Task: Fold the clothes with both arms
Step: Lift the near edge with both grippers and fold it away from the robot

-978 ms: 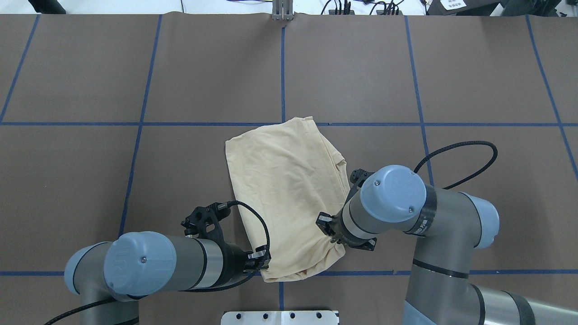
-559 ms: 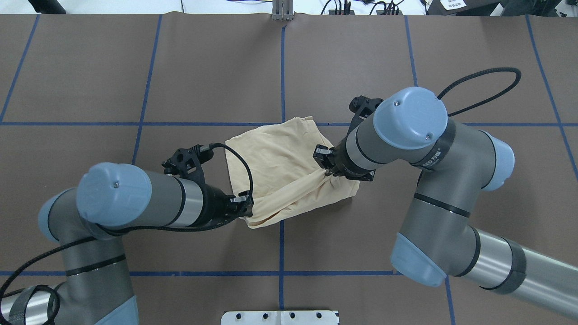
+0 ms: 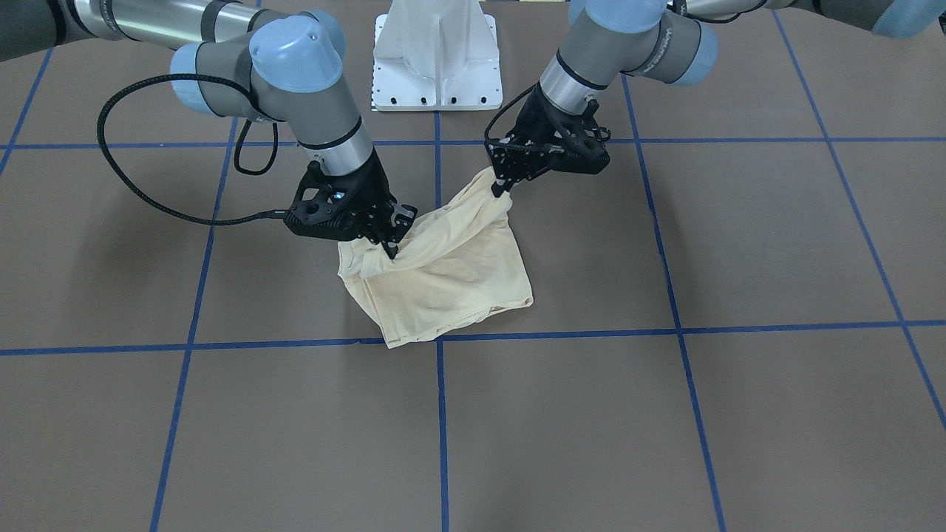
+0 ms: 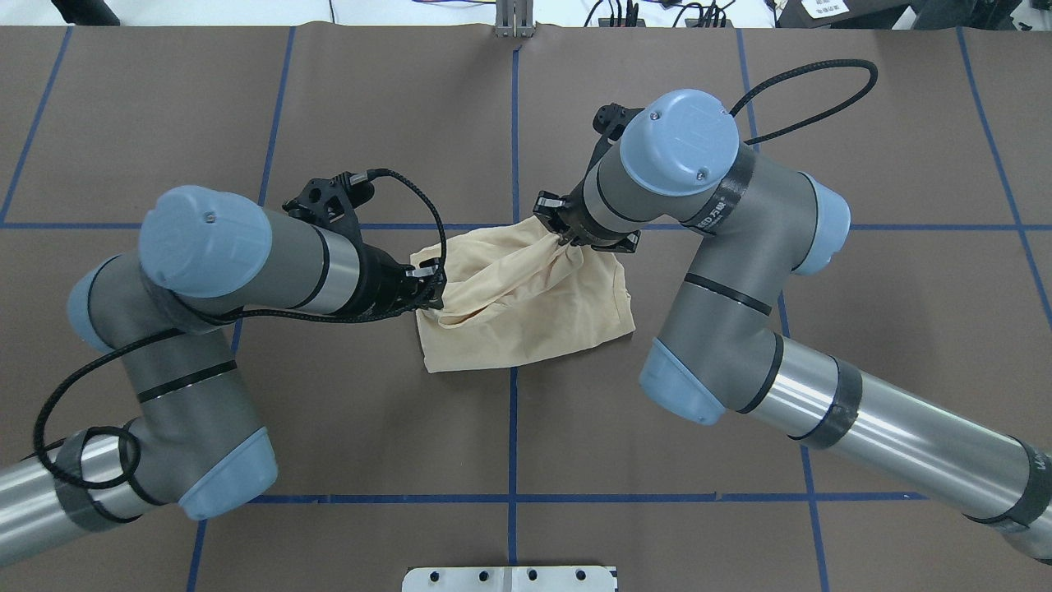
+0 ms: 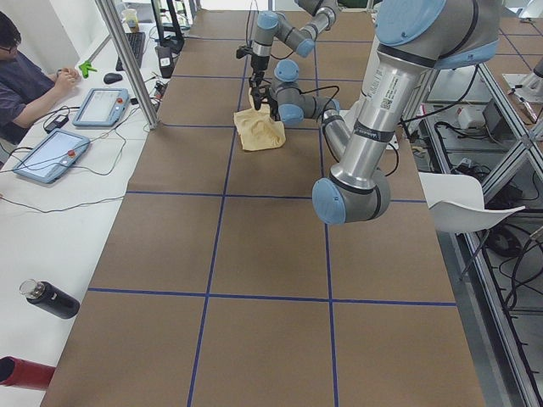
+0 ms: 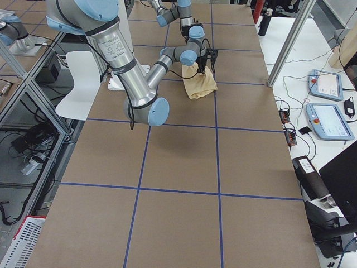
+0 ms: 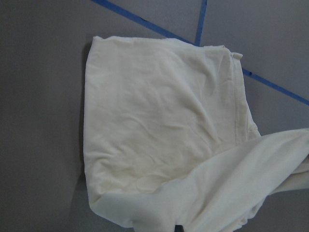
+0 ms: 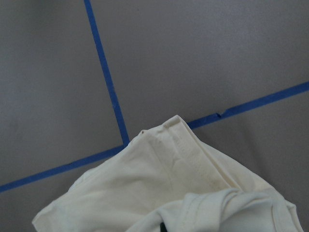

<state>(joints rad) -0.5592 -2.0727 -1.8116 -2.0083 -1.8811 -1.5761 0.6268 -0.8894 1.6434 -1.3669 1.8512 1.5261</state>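
Cream-yellow T-shirt (image 4: 542,321) lies part-folded near the centre of the table (image 4: 370,123), one layer raised and drawn taut over the rest. Left gripper (image 4: 427,289) and right gripper (image 4: 564,239) are each clamped on a bunched corner. Likely faults: unequal travel skews the fold; thin cloth slips from a jaw pair. Blue tape lines (image 4: 514,123) and pedestal base (image 4: 509,578) obstruct nothing.
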